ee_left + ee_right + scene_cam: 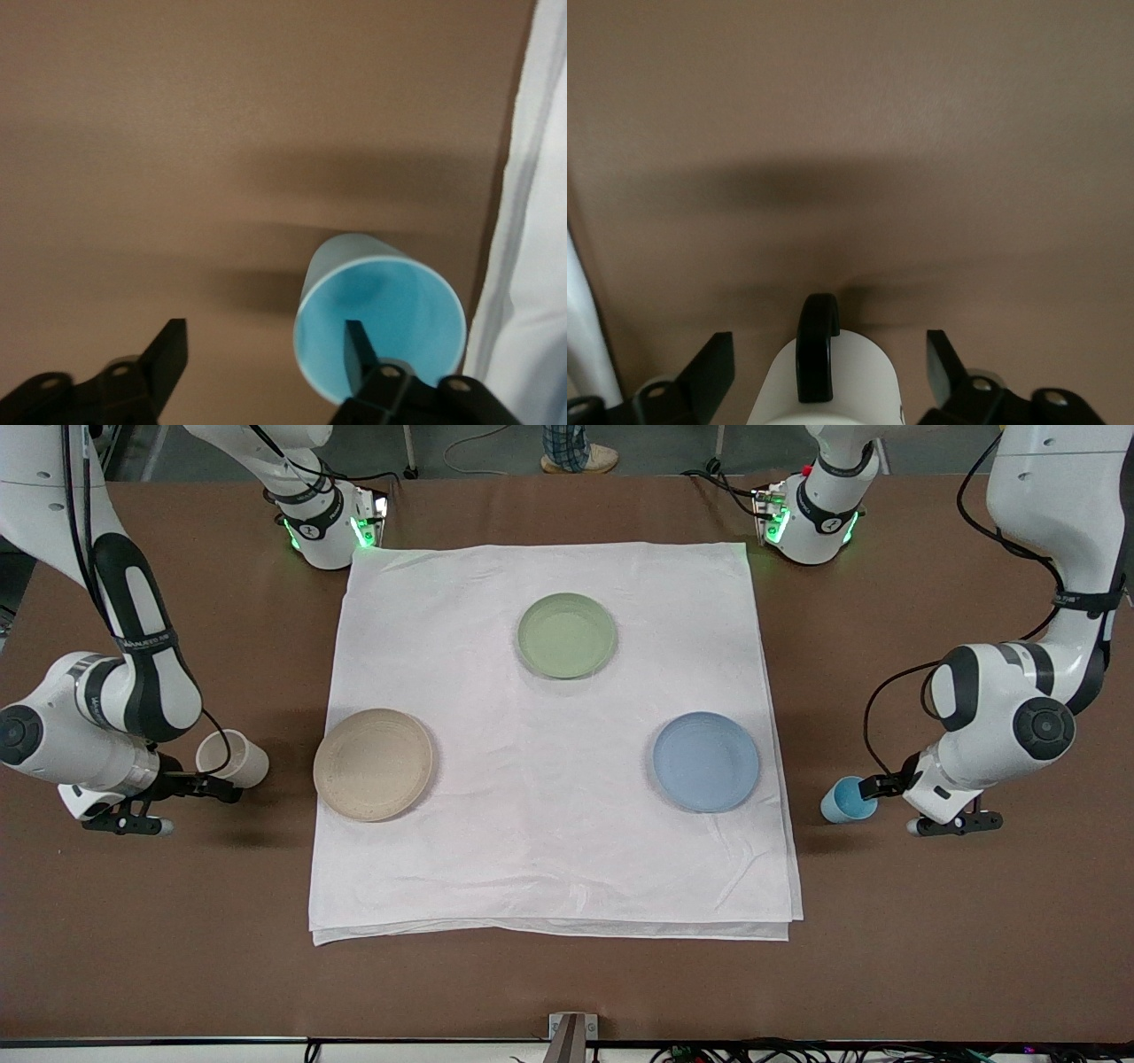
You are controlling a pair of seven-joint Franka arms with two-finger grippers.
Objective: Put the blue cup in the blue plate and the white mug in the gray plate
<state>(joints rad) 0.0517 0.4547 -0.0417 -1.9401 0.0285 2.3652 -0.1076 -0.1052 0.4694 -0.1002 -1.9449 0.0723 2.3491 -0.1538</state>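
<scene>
The white mug stands on the brown table, off the cloth, at the right arm's end, beside the gray plate. My right gripper is open, its fingers either side of the mug, whose black handle shows between them. The blue cup stands on the bare table at the left arm's end, beside the blue plate. My left gripper is open at the cup: one finger is over its turquoise inside, the other outside its wall.
A white cloth covers the middle of the table and carries all three plates. A sage-green plate lies on it toward the arms' bases. The cloth's edge runs close beside the blue cup.
</scene>
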